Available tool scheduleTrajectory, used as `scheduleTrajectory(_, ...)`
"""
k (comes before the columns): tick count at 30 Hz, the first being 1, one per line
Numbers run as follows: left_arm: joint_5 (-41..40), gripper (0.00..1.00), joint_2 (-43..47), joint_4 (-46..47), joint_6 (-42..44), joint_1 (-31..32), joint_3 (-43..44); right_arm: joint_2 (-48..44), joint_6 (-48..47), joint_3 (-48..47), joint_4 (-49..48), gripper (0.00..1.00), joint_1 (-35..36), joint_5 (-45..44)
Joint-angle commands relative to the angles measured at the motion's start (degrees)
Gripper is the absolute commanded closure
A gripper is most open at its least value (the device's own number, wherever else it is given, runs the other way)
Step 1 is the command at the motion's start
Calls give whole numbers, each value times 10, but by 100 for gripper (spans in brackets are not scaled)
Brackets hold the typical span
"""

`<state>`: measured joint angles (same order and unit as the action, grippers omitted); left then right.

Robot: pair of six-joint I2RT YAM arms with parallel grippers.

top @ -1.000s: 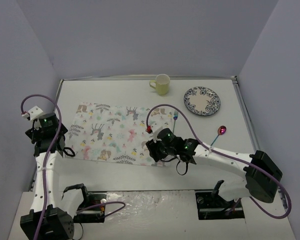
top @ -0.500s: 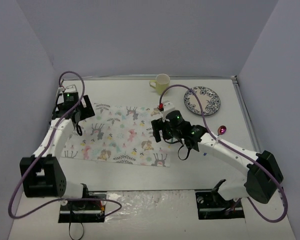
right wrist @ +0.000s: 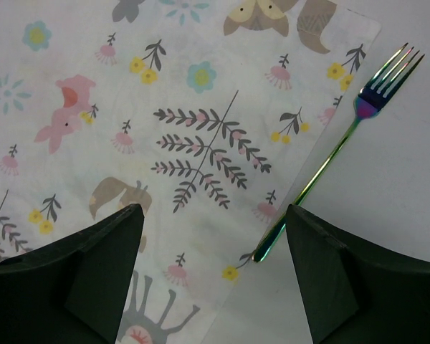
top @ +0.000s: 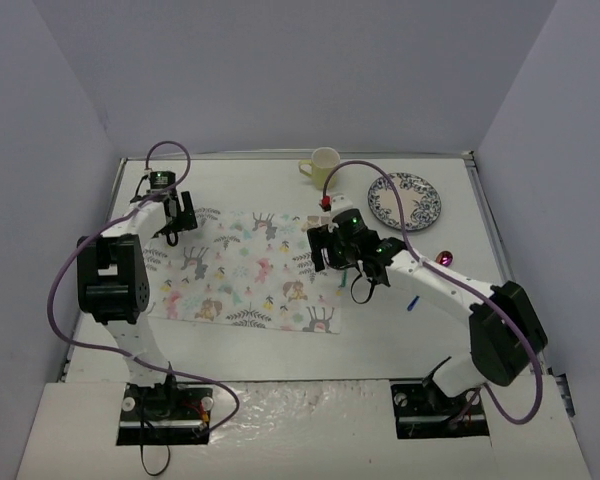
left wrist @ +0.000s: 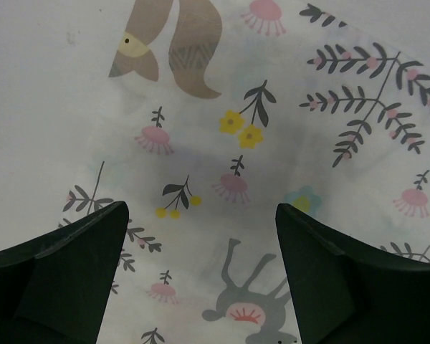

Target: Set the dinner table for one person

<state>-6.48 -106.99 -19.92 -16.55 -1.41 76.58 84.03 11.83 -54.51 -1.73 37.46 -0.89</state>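
The white dinner table (top: pixel 270 185) carries a floral placemat (top: pixel 250 270) at centre left. My left gripper (top: pixel 178 218) hovers over the placemat's far left corner, open and empty. In the left wrist view it (left wrist: pixel 201 215) has the placemat (left wrist: pixel 272 143) below it. My right gripper (top: pixel 327 255) is over the placemat's right edge, open and empty. In the right wrist view it (right wrist: pixel 215 215) is above the placemat (right wrist: pixel 165 107). An iridescent fork (right wrist: pixel 330 161) lies on the table (right wrist: pixel 387 215), its handle end touching the placemat's edge. The fork is mostly hidden in the top view.
A pale yellow cup (top: pixel 322 165) stands at the back centre. A blue-patterned plate (top: pixel 405 198) lies at the back right. An iridescent spoon lies under the right arm, its magenta bowl and blue handle end showing. Grey walls enclose the table.
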Motion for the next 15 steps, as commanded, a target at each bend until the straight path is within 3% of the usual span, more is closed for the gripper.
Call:
scheduleTrajectory(1, -12, 20, -4, 7, 8, -3, 11, 67, 13, -49, -64, 24, -28, 33)
scheduleTrajectory(7, -16, 26, -29, 9, 16, -5, 6, 144, 23, -93, -87, 25, -38, 36)
scheduleTrajectory(15, -30, 46, -58, 1, 19, -12, 0, 262, 25, -132, -104, 30, -40, 17)
